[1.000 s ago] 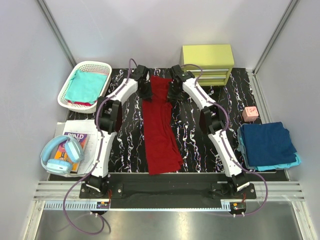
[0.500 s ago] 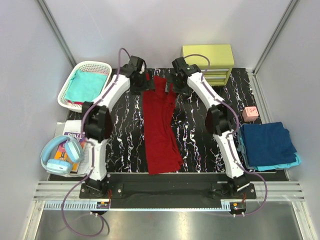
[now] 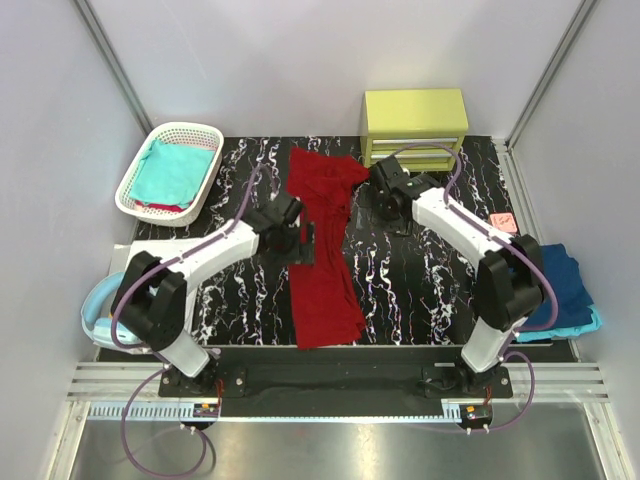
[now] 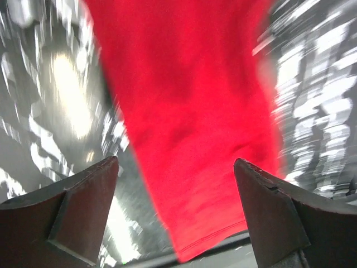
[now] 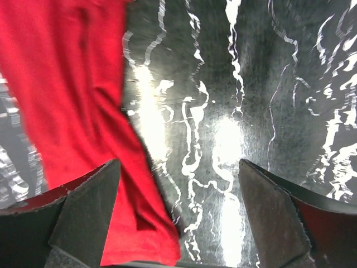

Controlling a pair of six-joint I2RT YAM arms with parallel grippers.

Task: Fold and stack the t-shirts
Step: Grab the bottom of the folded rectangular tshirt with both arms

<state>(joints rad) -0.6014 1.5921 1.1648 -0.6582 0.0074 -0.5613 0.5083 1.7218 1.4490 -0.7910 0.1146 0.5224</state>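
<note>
The dark red t-shirt (image 3: 322,270) lies stretched out as a long narrow strip in the middle of the black marbled table (image 3: 400,290). Its wider, a little crumpled end is toward the far side, near the yellow drawer cabinet (image 3: 415,120), and its other end is close to the arm bases. The left gripper (image 3: 305,240) is at the left edge of this strip, about halfway along it. In the left wrist view its two fingers (image 4: 83,206) stand wide apart with nothing between them, and the red cloth (image 4: 189,111) fills the space beyond them. That view is blurred, so it seems the fingers are just above the cloth, but I cannot say if they touch it. The right gripper (image 3: 385,195) is to the right of the shirt's far end, over bare table. In the right wrist view its fingers (image 5: 83,212) are also spread wide and hold nothing, and the red edge (image 5: 67,95) lies at the left of the gap. A teal t-shirt (image 3: 172,172) rests in the white basket (image 3: 186,128) at the far left corner. At the right edge, a folded navy t-shirt (image 3: 565,285) lies on a light blue one (image 3: 575,328), partly hidden behind the right arm.
</note>
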